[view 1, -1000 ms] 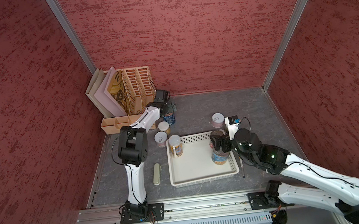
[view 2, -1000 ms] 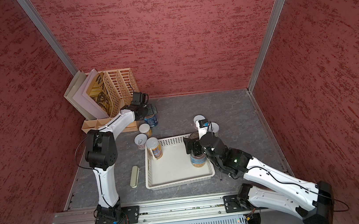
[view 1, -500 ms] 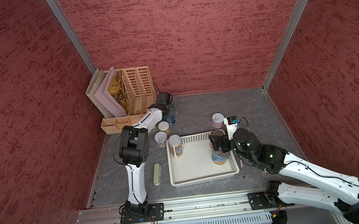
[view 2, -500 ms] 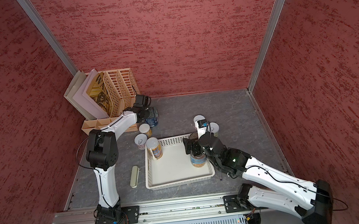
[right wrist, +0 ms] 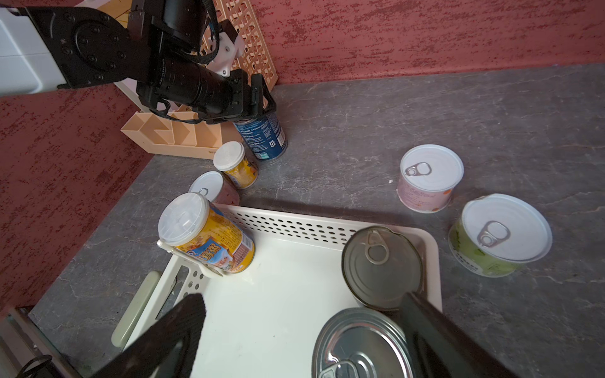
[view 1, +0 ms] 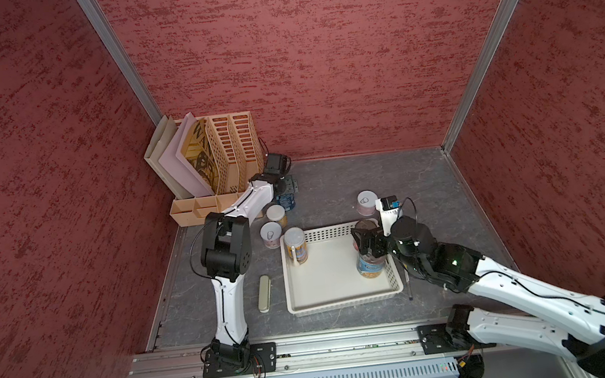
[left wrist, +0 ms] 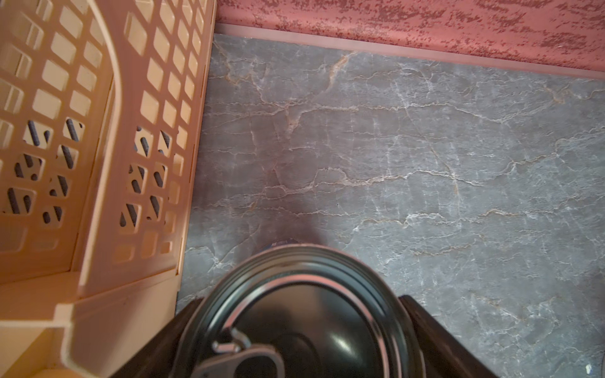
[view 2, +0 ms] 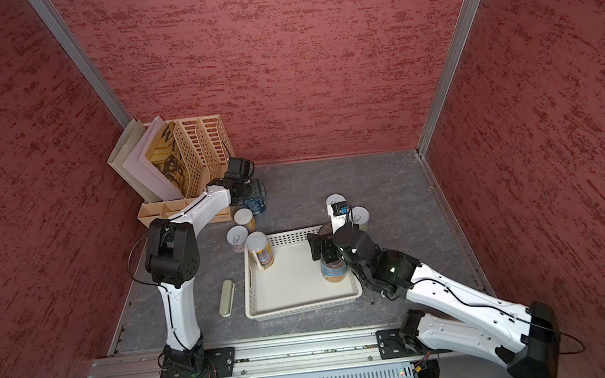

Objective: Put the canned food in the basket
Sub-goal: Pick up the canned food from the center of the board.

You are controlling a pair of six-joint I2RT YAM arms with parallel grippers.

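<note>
- Top views: left end effector (view 1: 284,189) sits low over the dark can (view 1: 287,202). The can stands upright on the desk (view 1: 388,172), just beside the holder (view 1: 234,147) and well apart from the basket (view 1: 345,303). The left arm is the nearer one by far.
- Top views: right end effector (view 1: 366,243) hangs over the basket's right side, above a blue-label can (view 1: 370,267).
- Top views, count: three cans are in the basket, namely the yellow can (view 2: 261,252), the blue-label can and a grey-top can (view 2: 324,230) in the far corner. Four small cans (view 2: 360,215) with white tops are out on the desk, two off each far corner of the basket.
- Left wrist: the dark can (left wrist: 298,327) lies between the two fingers (left wrist: 435,333), axis vertical, pull-tab up, dark glossy lid. Each finger is close against the rim. I cannot tell whether they press on it.
- Right wrist: the jaws are wide apart with nothing held. The blue-label can (right wrist: 363,347) stands on the basket floor hard by one finger (right wrist: 435,343), with a clear gap to the other.
- Judgement: the dark can comes next. Squeeze its sides, lift straight up, then carry it toward the basket. The holder leaves little side room, and the smooth metal wall may slip.
</note>
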